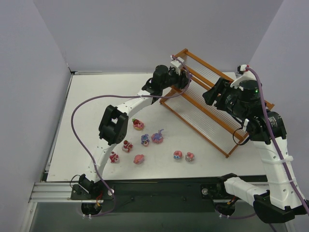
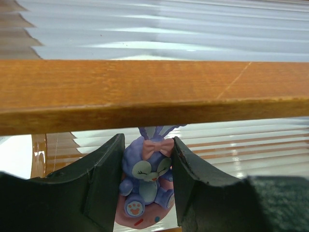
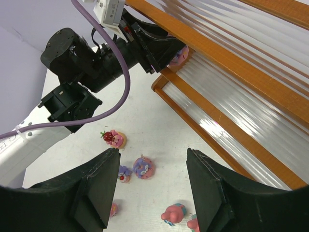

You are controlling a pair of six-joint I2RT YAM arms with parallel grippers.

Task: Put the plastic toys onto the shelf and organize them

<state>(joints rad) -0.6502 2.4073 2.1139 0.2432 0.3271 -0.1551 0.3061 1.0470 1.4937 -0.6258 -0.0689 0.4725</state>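
Observation:
My left gripper (image 2: 147, 140) is shut on a blue-purple bunny toy (image 2: 147, 179) with a pink bow and round pink base. It holds the toy at the left end of the orange-brown shelf (image 1: 212, 104), just under a wooden rail (image 2: 145, 92) and over the pale rods. The right wrist view shows this gripper (image 3: 169, 50) and the bunny (image 3: 177, 57) at the shelf rail (image 3: 231, 63). My right gripper (image 3: 153, 159) is open and empty, hovering above the shelf's middle (image 1: 212, 94). Several more toys lie on the table, among them a strawberry one (image 1: 138, 124), a purple one (image 1: 157, 137) and a pink pair (image 1: 183, 155).
The white table (image 1: 96, 96) is walled at the left and back. The loose toys cluster between the arm bases and the shelf's front foot (image 1: 227, 154). The left arm (image 1: 113, 125) arches over the table with its purple cable.

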